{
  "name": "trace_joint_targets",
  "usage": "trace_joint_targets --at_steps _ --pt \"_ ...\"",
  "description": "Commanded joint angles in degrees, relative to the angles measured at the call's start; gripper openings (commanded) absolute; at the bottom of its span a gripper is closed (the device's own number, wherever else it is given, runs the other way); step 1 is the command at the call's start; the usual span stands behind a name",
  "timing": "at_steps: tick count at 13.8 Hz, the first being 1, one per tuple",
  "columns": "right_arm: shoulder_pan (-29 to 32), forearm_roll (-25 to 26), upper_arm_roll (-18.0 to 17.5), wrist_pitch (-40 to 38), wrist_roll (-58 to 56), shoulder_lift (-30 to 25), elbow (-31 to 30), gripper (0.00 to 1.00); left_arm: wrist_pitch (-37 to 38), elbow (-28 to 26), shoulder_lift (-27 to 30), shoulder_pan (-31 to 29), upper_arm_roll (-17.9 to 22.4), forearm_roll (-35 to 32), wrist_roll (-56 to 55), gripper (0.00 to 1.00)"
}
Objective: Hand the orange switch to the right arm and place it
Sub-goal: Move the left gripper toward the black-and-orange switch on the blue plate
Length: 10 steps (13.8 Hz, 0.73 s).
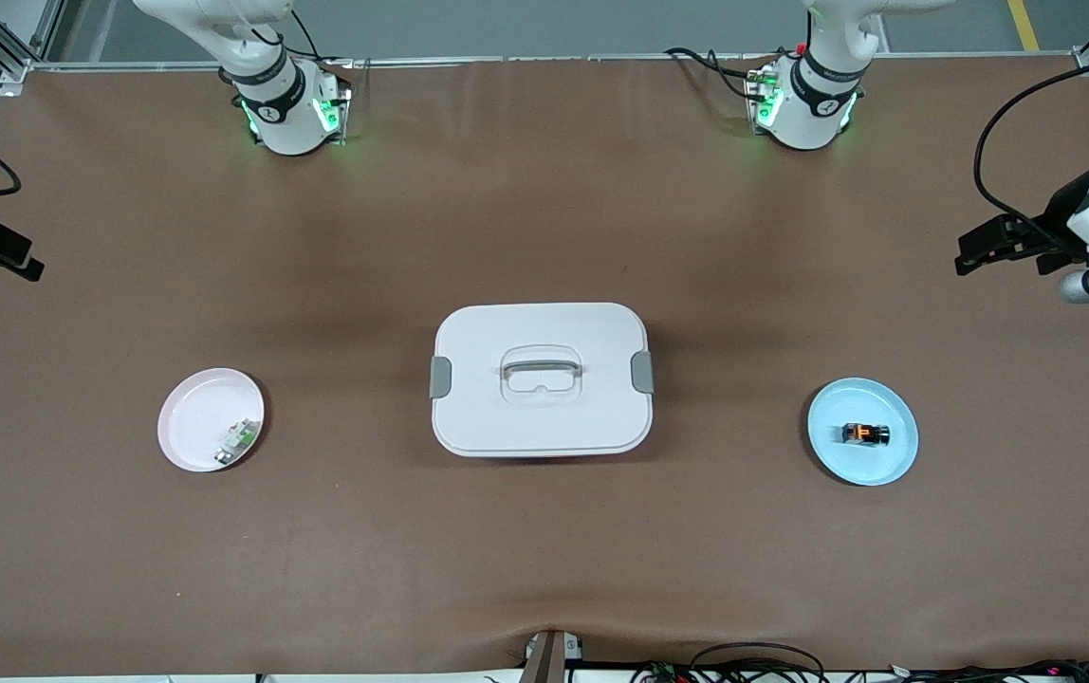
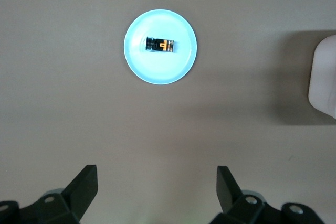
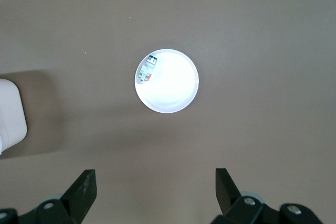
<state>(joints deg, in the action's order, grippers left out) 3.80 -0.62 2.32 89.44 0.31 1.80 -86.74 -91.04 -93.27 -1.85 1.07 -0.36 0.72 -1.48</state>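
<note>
While two plates (image 1: pixel 212 417) sit, one orange switch (image 1: pixel 865 434) rests.

The lidded box (image 1: pixel 542 379) sits mid-table (image 1: pixel 544 560). Toward the left arm's end, a plate (image 1: pixel 890 464) carries the orange switch (image 1: pixel 865 434) (lying near its centre). Toward the right arm's end, another plate (image 1: pixel 192 427) holds a small part (image 1: pixel 237 442) at its rim, on the side nearer the box.
</note>
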Motion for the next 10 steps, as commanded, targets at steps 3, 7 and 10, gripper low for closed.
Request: trace_joint_targets --at_steps 3,7,10 --pt "0.8 0.4 -0.4 -0.8 -0.3 0.1 0.7 1.00 -5.7 0.7 -4.0 0.0 -0.1 -1.2 1.0 1.00" --pt "0.8 0.4 -0.4 -1.8 0.0 0.0 0.7 1.00 -12.9 0.2 -9.6 0.7 -0.3 -1.2 1.1 1.00" --pt "0.8 0.4 -0.4 -2.2 0.0 0.0 0.8 1.00 -17.9 0.0 -14.4 2.4 -0.3 -3.1 1.5 1.00"
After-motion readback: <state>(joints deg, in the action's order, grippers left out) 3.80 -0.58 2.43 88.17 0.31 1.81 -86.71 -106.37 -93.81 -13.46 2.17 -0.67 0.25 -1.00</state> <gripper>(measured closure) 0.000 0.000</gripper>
